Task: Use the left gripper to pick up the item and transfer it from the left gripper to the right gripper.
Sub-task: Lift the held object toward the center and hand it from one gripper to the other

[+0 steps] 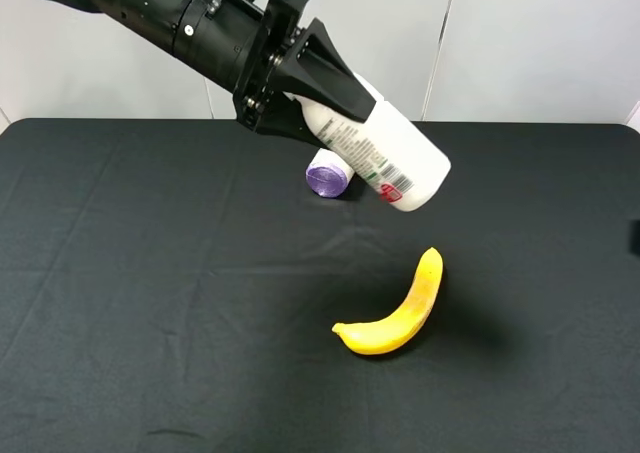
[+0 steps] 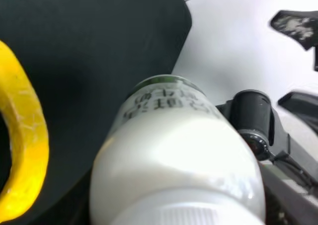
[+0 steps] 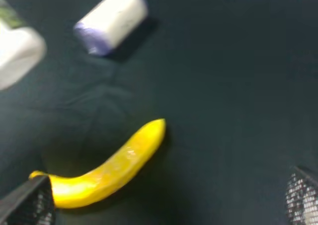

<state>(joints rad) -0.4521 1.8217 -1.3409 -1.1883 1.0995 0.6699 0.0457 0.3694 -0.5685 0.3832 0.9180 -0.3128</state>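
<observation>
The black two-fingered left gripper (image 1: 340,118) is clamped around the small white plastic bottle (image 1: 400,158), which is held tilted above the black table (image 1: 150,273).

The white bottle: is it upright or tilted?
Tilted. The left gripper holds the bottle by its cap end above the table, base slanting down to the right in the high view.

white bottle (image 1: 392,156), yellow banana (image 1: 403,315), black table (image 1: 150,283)
</observation>
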